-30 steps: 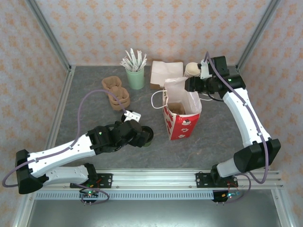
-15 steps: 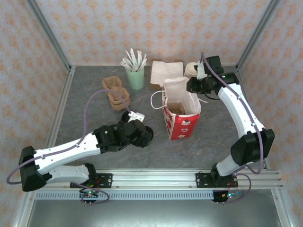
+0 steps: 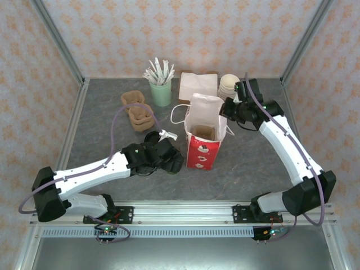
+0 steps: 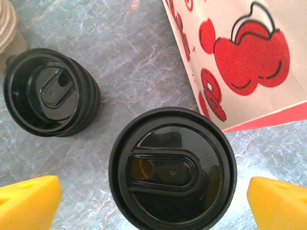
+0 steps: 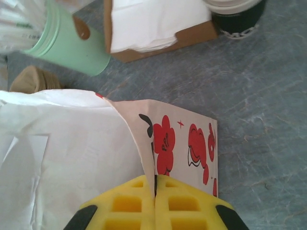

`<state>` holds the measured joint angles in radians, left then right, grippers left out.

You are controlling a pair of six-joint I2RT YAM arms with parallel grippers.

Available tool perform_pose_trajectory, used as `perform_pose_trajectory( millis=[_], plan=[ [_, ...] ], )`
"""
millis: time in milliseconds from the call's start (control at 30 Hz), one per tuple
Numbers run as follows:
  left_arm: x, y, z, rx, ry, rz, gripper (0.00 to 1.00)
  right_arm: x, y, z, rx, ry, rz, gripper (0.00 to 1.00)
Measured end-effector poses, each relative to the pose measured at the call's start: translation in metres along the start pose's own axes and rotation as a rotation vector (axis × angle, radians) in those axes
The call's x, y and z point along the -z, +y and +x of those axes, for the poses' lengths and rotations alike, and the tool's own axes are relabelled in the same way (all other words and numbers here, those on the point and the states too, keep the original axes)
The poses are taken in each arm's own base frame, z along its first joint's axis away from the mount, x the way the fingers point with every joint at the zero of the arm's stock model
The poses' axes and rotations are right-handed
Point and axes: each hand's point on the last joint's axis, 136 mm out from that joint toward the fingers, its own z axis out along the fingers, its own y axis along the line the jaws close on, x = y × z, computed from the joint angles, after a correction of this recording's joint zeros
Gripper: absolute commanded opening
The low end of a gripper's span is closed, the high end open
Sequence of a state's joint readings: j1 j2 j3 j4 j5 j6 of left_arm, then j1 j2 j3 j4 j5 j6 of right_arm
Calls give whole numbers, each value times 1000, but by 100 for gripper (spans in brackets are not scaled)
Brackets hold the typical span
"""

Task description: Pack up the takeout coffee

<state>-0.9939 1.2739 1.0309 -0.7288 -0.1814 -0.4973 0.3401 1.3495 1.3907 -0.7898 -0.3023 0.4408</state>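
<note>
left fingers wide, right fingers together

Grey marbled tabletop is loaded with: paper bag stood upright, takeout coffee beside it, black lids, cup carriers, green cup, napkin box, cream cups.

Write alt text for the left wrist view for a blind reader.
A takeout coffee with a black lid stands on the grey table, between the open yellow left fingers. A stack of loose black lids sits upper left, and a paper bag printed with red fruit upper right.
</note>
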Motion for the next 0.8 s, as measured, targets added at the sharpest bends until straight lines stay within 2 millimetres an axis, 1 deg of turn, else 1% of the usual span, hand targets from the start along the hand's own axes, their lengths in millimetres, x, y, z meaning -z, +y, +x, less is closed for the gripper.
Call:
perform_pose_trajectory(
  millis=[133, 267, 367, 500, 667, 800],
  plan=[
    [-3, -3, 4, 3, 24, 10, 100, 7, -8, 3, -53, -35, 18, 5],
    [-6, -4, 6, 1, 35, 7, 100, 16, -7, 3, -64, -60, 7, 7],
    [-11, -5, 9, -6, 53, 0, 100, 20, -5, 1, -72, -72, -4, 11],
    [-18, -8, 14, -13, 81, 0, 97, 21, -6, 3, -80, -71, -5, 19],
    [-21, -9, 16, -15, 89, -1, 90, 24, -9, 7, -88, -75, -7, 32],
    [-21, -9, 16, -16, 90, -1, 88, 29, -9, 5, -86, -91, -9, 38]
  ],
)
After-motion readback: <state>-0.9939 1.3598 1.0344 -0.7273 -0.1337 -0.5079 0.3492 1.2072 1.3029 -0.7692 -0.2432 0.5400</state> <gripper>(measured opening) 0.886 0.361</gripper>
